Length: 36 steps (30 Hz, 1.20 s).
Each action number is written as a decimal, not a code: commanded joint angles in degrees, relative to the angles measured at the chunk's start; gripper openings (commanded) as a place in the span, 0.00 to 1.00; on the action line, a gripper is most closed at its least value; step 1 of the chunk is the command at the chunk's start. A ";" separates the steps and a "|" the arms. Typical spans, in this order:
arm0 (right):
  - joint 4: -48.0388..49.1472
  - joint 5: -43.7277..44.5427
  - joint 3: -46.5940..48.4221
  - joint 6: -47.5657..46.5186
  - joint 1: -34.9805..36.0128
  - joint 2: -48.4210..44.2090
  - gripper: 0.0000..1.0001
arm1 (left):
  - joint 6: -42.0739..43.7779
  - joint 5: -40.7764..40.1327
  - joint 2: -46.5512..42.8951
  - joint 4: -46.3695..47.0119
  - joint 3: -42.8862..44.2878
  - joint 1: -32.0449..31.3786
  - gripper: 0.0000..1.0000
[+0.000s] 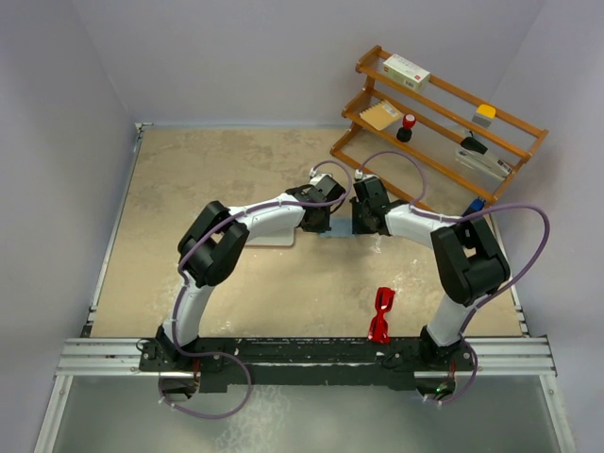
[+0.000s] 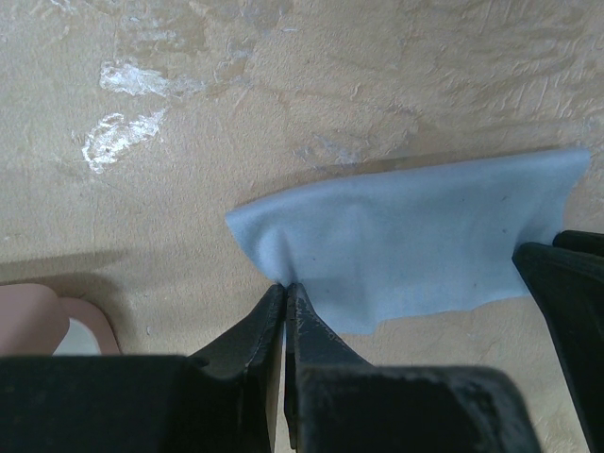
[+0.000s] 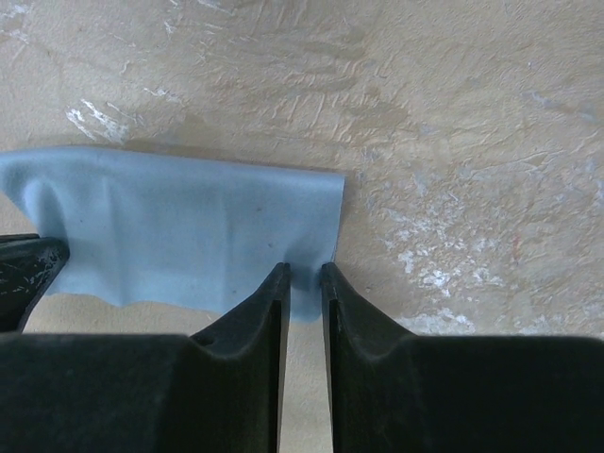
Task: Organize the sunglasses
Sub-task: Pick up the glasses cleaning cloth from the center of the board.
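- So, left gripper [image 2: 285, 288] is pinching the blue cloth [image 2: 415, 245] at its edge; right gripper [image 3: 304, 274] is straddling its corner, jaws slightly apart.
- Red sunglasses [image 1: 380, 314] are lying near the base of the right arm [image 1: 467, 260], well apart.
- Lifting now risks that corner slipping out.

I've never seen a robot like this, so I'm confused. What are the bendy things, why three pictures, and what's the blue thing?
Those are two robot arms bolted to the near edge of a table. Each ends in a pincer with two fingers. The big picture looks down from above; the other two come from a camera on each wrist, so you see that arm's own fingers. On the table are red sunglasses and a pink case. A wooden shelf stands at the back right. The blue thing is a cloth. The left pincer is shut on one edge of it; the right pincer sits at the opposite corner, fingers slightly apart.
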 commanded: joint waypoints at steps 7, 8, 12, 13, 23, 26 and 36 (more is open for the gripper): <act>-3.94 2.26 1.24 -0.41 0.25 2.08 0.16 | -0.74 1.64 0.05 -0.46 -0.91 0.23 0.00; -4.02 2.27 1.22 -0.36 0.25 2.08 0.14 | -0.75 1.69 0.00 -0.42 -0.91 0.24 0.00; -3.95 2.14 0.83 -0.40 0.34 2.00 0.10 | -0.82 1.89 0.11 -0.15 -0.96 0.23 0.00; -3.95 2.08 0.82 -0.36 0.34 1.99 0.07 | -0.84 1.86 0.17 -0.10 -0.97 0.23 0.00; -3.81 1.29 0.62 -0.14 0.68 0.76 0.00 | -0.54 1.96 0.42 0.02 -0.74 0.23 0.00; -4.06 1.43 1.05 0.04 0.69 -0.35 0.00 | -0.04 1.30 0.28 -0.27 -0.18 0.23 0.00; -6.28 1.78 4.67 -0.23 0.75 -2.94 0.00 | 1.99 -0.91 0.17 -2.95 4.02 0.25 0.00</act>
